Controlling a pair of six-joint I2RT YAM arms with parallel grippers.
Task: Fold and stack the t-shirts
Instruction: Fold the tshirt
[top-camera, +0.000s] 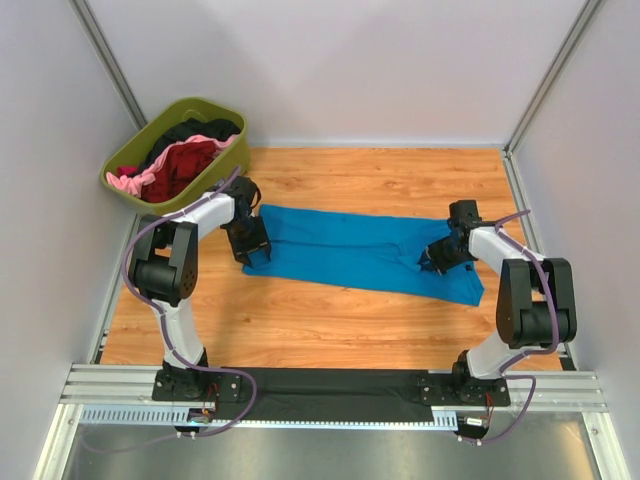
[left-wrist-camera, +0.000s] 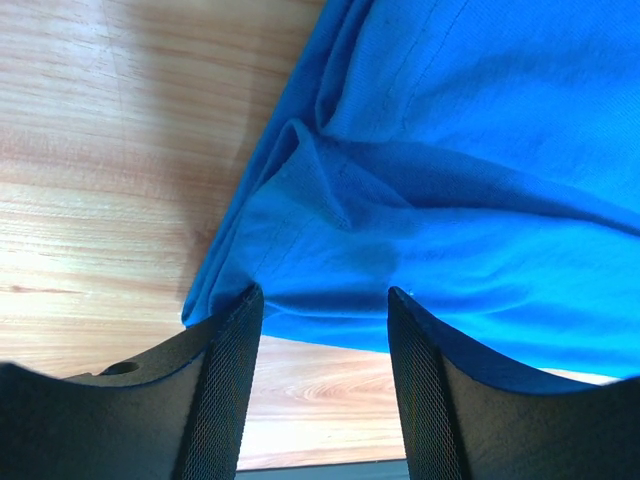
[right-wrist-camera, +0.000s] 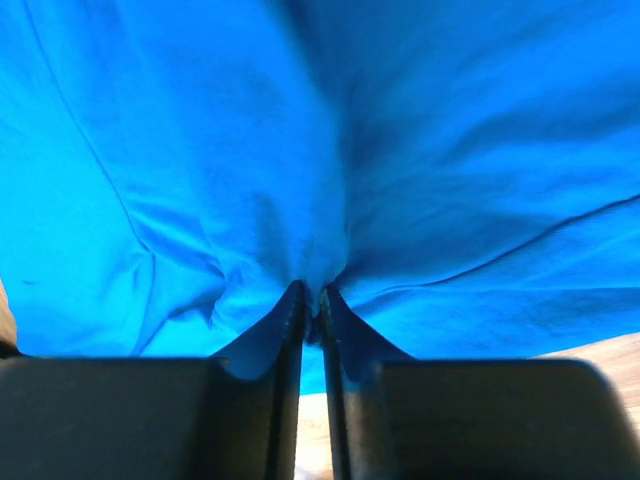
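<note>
A bright blue t-shirt (top-camera: 350, 250) lies folded lengthwise as a long band across the wooden table (top-camera: 300, 320). My left gripper (top-camera: 250, 250) hovers at the band's left end. It is open and its jaws straddle the cloth edge (left-wrist-camera: 330, 300) with nothing between them. My right gripper (top-camera: 440, 258) is at the band's right end, shut on a pinch of the blue cloth (right-wrist-camera: 315, 270). Dark red, pink and black shirts (top-camera: 180, 160) lie heaped in the olive-green tub (top-camera: 130, 185) at the back left.
White walls with metal posts close in the table on the left, back and right. A metal rail (top-camera: 330, 390) with the arm bases runs along the near edge. The tub stands against the left wall, close behind the left arm.
</note>
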